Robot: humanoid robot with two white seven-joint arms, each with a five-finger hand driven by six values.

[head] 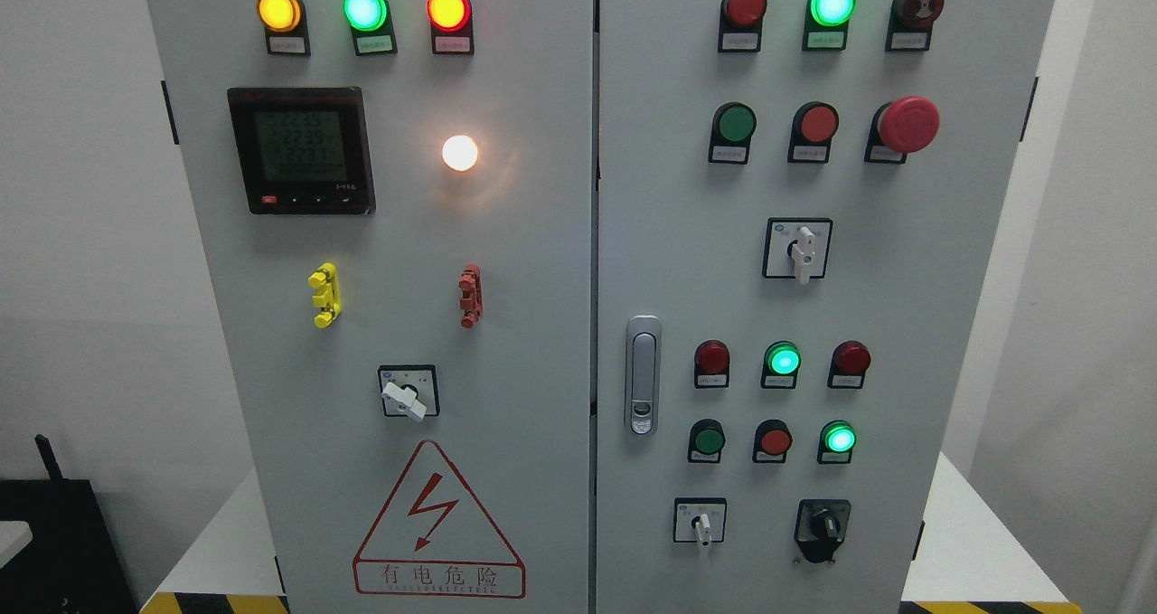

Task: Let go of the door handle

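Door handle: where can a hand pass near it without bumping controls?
Bare panel lies above the door handle, up to the green push button, and below it down to the white selector switch. To its right it is crowded: the red lamp and lower green button sit close.

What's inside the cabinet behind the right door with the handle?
Nothing inside shows. The right door is shut, its handle lying flat, with only a dark seam against the left door. Neither hand is in view.

Plain white walls (81, 234), white platform (976, 551)
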